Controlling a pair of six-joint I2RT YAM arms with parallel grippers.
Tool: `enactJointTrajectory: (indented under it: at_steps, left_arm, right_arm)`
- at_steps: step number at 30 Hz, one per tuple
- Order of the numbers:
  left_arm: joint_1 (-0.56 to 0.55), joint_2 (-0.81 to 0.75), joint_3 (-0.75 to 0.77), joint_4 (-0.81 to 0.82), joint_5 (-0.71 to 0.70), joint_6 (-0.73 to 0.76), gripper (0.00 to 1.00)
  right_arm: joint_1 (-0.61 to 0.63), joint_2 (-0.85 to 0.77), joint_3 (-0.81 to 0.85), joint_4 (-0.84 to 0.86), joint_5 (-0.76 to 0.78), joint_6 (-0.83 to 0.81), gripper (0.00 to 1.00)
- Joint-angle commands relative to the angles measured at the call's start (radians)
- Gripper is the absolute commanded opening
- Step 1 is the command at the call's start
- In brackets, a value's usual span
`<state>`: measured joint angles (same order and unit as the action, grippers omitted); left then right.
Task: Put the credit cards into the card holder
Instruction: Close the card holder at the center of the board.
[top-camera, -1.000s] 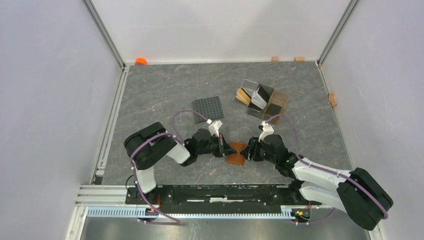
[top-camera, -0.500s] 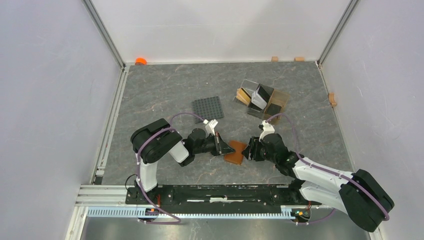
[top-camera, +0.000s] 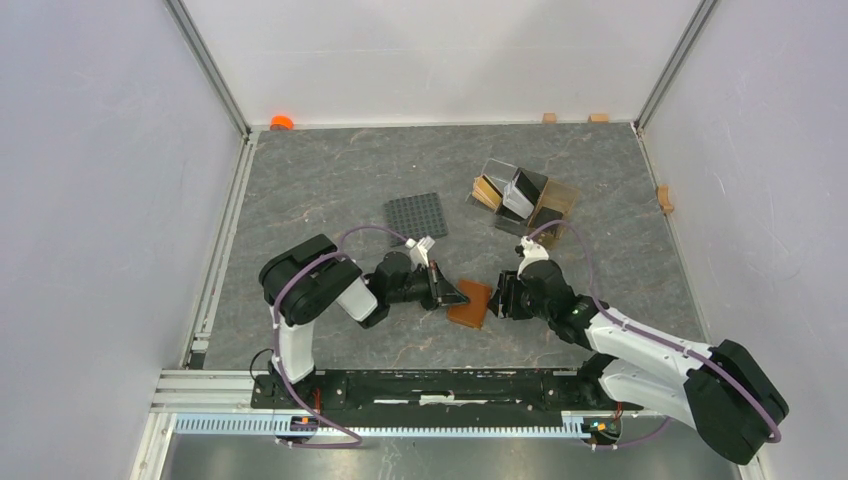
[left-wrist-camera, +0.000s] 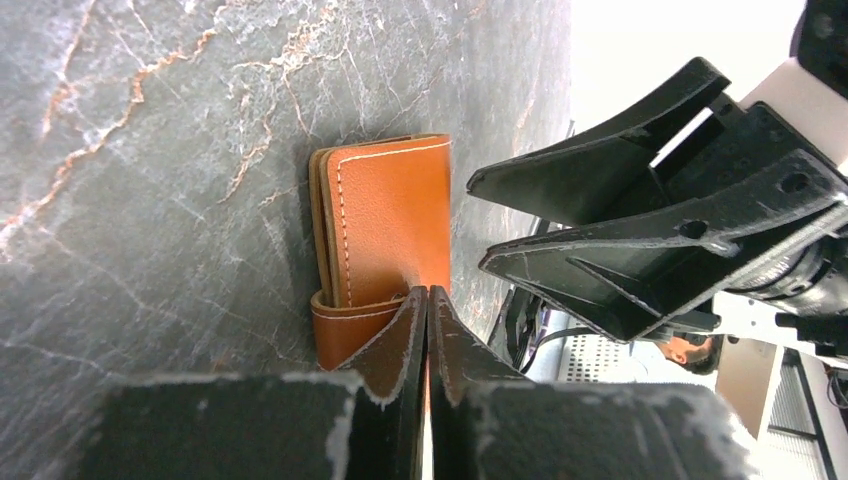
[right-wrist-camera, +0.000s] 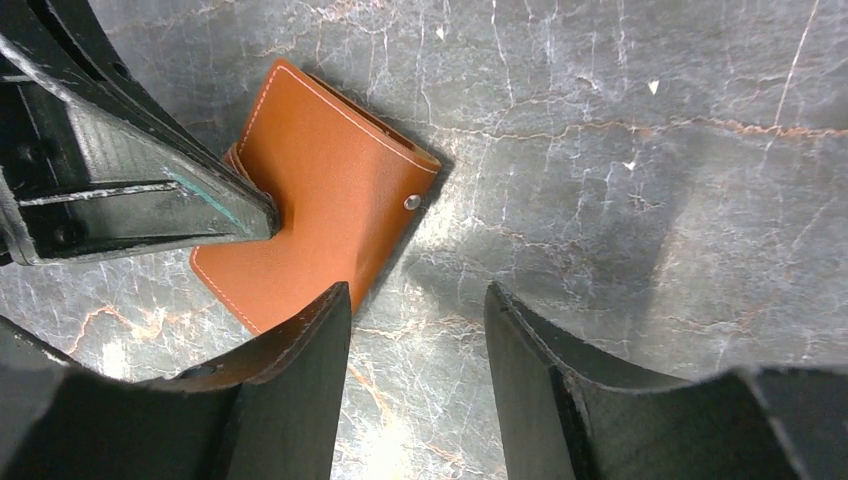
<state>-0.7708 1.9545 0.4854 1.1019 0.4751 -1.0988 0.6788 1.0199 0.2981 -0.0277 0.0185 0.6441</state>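
Observation:
The card holder (top-camera: 470, 302), a brown leather wallet with a snap stud (right-wrist-camera: 412, 202), lies folded flat on the table between the two arms. My left gripper (top-camera: 460, 296) is shut, and its tips rest on the wallet's left part (left-wrist-camera: 390, 220), creasing the leather. My right gripper (top-camera: 503, 295) is open at the wallet's right edge. One of its fingers (right-wrist-camera: 300, 340) overlaps the wallet's corner, with bare table between the jaws. The credit cards (top-camera: 517, 195) stand in a clear amber-tinted stand (top-camera: 560, 200) at the back right.
A dark grey studded square plate (top-camera: 416, 214) lies behind the left gripper. An orange object (top-camera: 282, 122) sits at the back left corner. Small wooden blocks (top-camera: 549, 117) line the back wall, and another (top-camera: 664, 197) the right one. Grey walls enclose the table.
The wallet is still a flat folded rectangle. The left arm's elbow shifted right and its wrist turned. The right gripper barely moved.

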Motion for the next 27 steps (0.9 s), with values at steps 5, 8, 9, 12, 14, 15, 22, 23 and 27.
enactJointTrajectory:
  at_steps: [5,8,9,12,14,15,22,23,27]
  left_arm:
    - [-0.012,-0.228,0.218,-0.724,-0.139,0.301,0.13]
    - [-0.018,-0.301,0.318,-0.864,-0.146,0.374,0.17]
    - [-0.018,-0.324,0.342,-0.887,-0.152,0.385,0.18]
    - [-0.021,-0.382,0.379,-0.958,-0.18,0.431,0.22]
    - [-0.035,-0.413,0.38,-1.007,-0.224,0.474,0.25]
    - [-0.05,-0.424,0.38,-1.044,-0.261,0.498,0.28]
    - [-0.195,-0.432,0.418,-1.264,-0.546,0.589,0.42]
    - [-0.21,-0.426,0.42,-1.274,-0.568,0.586,0.46]
    - [-0.28,-0.379,0.452,-1.31,-0.669,0.606,0.52]
  right_arm:
    - [0.002,-0.057,0.065,-0.039,0.037,-0.041,0.58]
    - [0.002,-0.071,0.063,-0.039,0.038,-0.047,0.58]
    - [0.002,-0.078,0.062,-0.041,0.04,-0.047,0.58]
    - [0.002,-0.101,0.058,-0.047,0.054,-0.055,0.58]
    - [0.002,-0.112,0.055,-0.052,0.065,-0.062,0.59]
    - [0.002,-0.118,0.053,-0.054,0.068,-0.065,0.59]
    - [0.002,-0.135,0.026,-0.043,0.066,-0.07,0.6]
    - [0.002,-0.135,0.021,-0.039,0.062,-0.068,0.61]
    - [0.001,-0.136,0.01,-0.026,0.049,-0.063,0.62]
